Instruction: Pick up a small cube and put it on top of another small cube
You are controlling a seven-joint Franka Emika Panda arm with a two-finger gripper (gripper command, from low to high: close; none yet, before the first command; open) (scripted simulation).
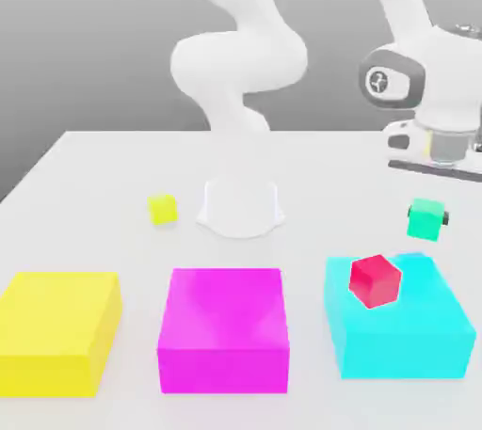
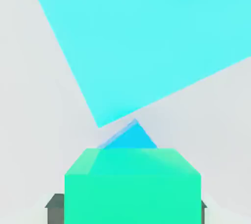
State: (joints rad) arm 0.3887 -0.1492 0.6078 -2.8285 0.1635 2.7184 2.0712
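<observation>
Gripper [image 1: 428,219] clamped on mint cube [image 1: 425,218], held above table [image 1: 113,165] just behind cyan block [image 1: 400,329], red cube [image 1: 375,280] on that block.

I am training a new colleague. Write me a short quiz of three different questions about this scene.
1. True or false: the gripper holds the mint-green cube.
2. What does the small red cube rest on?
3. Which block is in the middle of the row: a) yellow block b) magenta block c) cyan block?

Key: 1 true; 2 the cyan block; 3 b.
</observation>
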